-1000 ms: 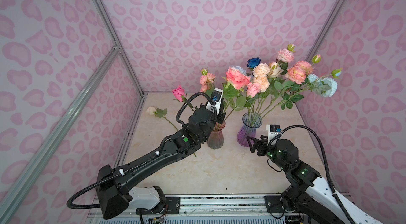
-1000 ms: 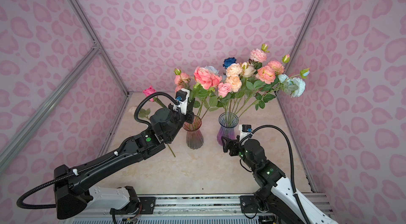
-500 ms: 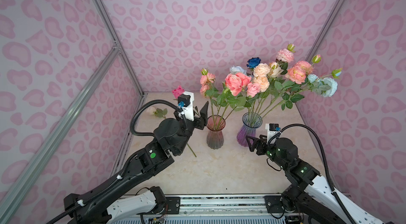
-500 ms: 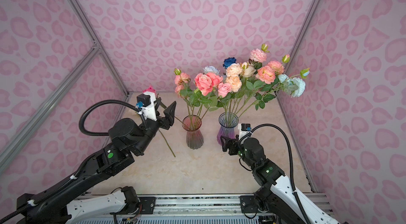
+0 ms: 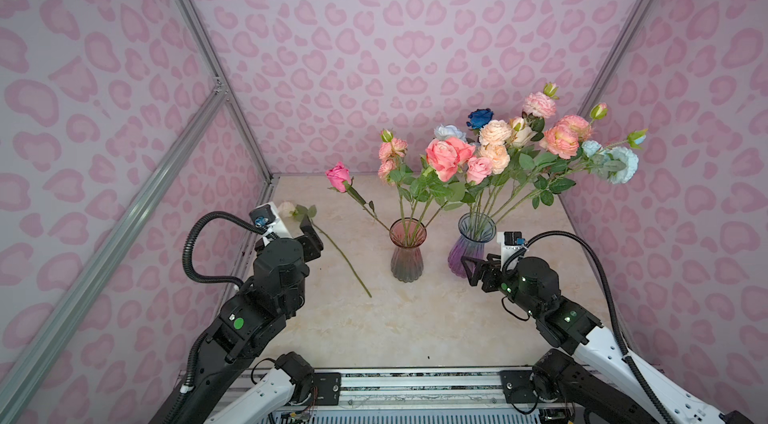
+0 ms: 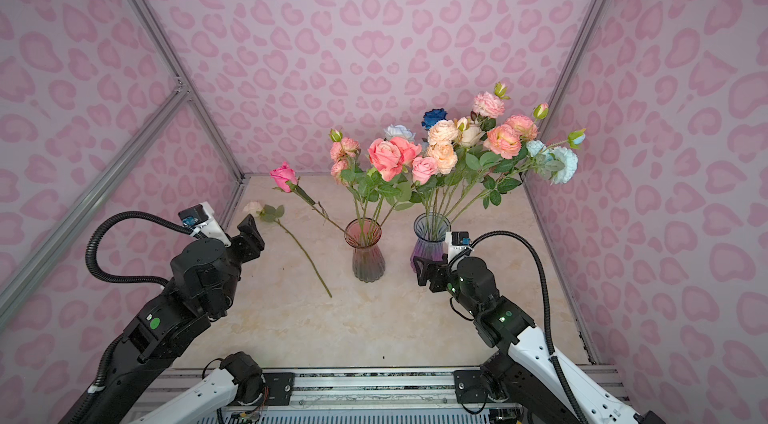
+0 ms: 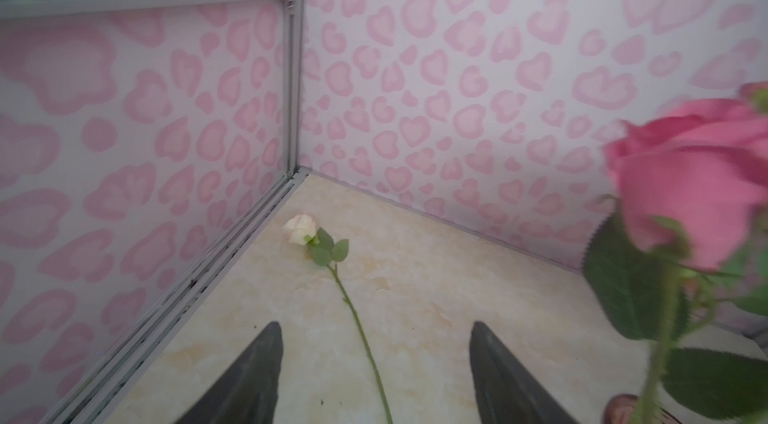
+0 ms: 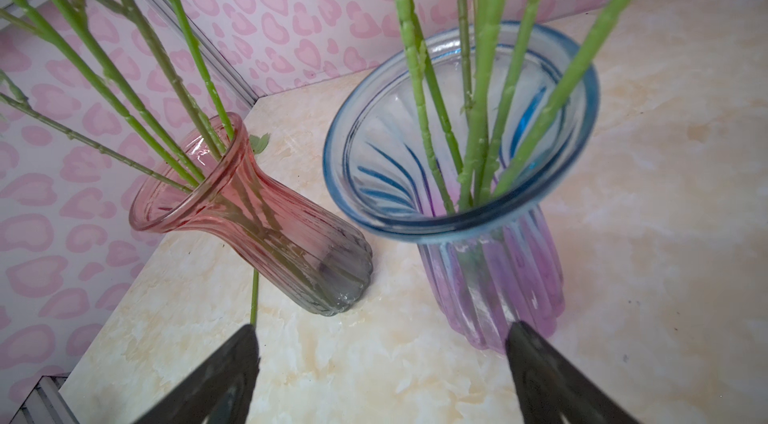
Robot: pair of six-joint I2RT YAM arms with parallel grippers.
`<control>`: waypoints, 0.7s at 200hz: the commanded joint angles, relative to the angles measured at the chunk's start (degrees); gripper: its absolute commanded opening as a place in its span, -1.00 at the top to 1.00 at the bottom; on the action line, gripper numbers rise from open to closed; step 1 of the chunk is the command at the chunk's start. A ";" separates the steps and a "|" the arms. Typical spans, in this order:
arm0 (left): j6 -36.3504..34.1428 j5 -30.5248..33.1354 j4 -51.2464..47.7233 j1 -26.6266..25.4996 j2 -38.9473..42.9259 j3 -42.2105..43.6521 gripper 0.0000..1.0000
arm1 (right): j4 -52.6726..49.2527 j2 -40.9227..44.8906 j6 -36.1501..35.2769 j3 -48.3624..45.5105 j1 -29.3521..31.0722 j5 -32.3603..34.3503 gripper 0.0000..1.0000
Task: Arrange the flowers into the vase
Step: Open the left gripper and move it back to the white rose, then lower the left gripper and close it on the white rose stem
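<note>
Two glass vases stand mid-table: a red vase [image 5: 408, 252] [image 6: 365, 254] [image 8: 257, 218] and a blue-rimmed purple vase [image 5: 473, 251] [image 6: 429, 243] [image 8: 490, 272]. Both hold flowers [image 5: 494, 151] [image 6: 440, 151]. A deep pink rose [image 5: 338, 177] [image 6: 284, 176] [image 7: 690, 180] leans left out of the red vase. A cream rose [image 5: 286, 208] [image 6: 252, 208] [image 7: 300, 229] lies on the table by the left wall. My left gripper [image 5: 309, 229] [image 6: 251, 231] [image 7: 376, 328] hangs open and empty above its stem. My right gripper [image 5: 476, 272] [image 6: 424, 272] [image 8: 382, 326] is open and empty, just in front of the purple vase.
Pink heart-patterned walls with grey metal rails [image 5: 187, 122] close in the marble table [image 5: 395, 326] on three sides. The cream rose's stem [image 5: 349, 268] runs diagonally toward the red vase's foot. Blooms spread wide to the right, near the right wall.
My left gripper opened and let go of the coral rose at the red vase, then drew back left to above the cream rose. The right arm stayed put.
</note>
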State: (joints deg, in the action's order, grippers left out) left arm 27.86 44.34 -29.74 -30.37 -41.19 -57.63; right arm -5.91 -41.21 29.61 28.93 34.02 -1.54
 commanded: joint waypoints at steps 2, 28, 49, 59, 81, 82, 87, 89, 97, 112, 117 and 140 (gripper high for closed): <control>9.29 -13.35 -4.32 9.27 -2.47 2.24 -0.40 | 1.74 -0.47 -0.08 -0.28 0.10 -0.30 -0.87; 13.85 -27.54 -1.04 21.61 -7.04 5.30 -0.37 | 2.11 -0.06 -0.20 -0.91 0.16 -0.47 -0.87; 15.35 -31.83 1.27 26.90 -14.00 5.70 -0.35 | 3.79 -0.62 0.41 -2.36 0.21 -1.83 -0.87; 16.03 -32.48 1.98 28.08 -18.52 5.05 -0.35 | 5.05 -1.44 0.60 -2.94 0.43 -3.13 -0.87; 15.66 -33.62 4.69 28.87 -30.26 2.39 -0.30 | 6.92 -3.99 1.24 -3.10 2.25 -4.10 -0.86; 15.65 -33.66 4.78 28.88 -30.79 2.24 -0.30 | 7.03 -4.11 1.24 -3.09 2.44 -4.05 -0.86; 15.69 -33.97 5.06 28.89 -33.51 1.21 -0.30 | 7.39 -4.35 1.16 -3.02 3.15 -3.65 -0.86; 15.75 -34.14 5.28 28.92 -34.72 0.76 -0.29 | 7.51 -4.46 1.09 -3.01 3.44 -3.47 -0.86; 15.59 -35.34 5.95 28.88 -38.56 -1.22 -0.26 | 7.90 -4.88 0.85 -2.85 4.58 -2.43 -0.86; 16.03 -37.31 5.44 28.88 -47.57 -6.33 -0.24 | 8.52 -5.74 0.81 -2.63 5.59 -1.62 -0.86; 15.66 -38.26 4.86 28.88 -50.47 -8.51 -0.17 | 8.76 -6.06 0.93 -2.56 5.75 -1.66 -0.86; 16.38 -38.01 -1.47 28.02 -62.70 -18.84 -0.07 | 9.30 -7.01 1.13 -2.51 6.23 -1.56 -0.86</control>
State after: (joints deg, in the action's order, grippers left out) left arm 42.59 8.05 -26.72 -1.80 -95.88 -69.10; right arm 0.60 -47.53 30.52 26.24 39.75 -4.05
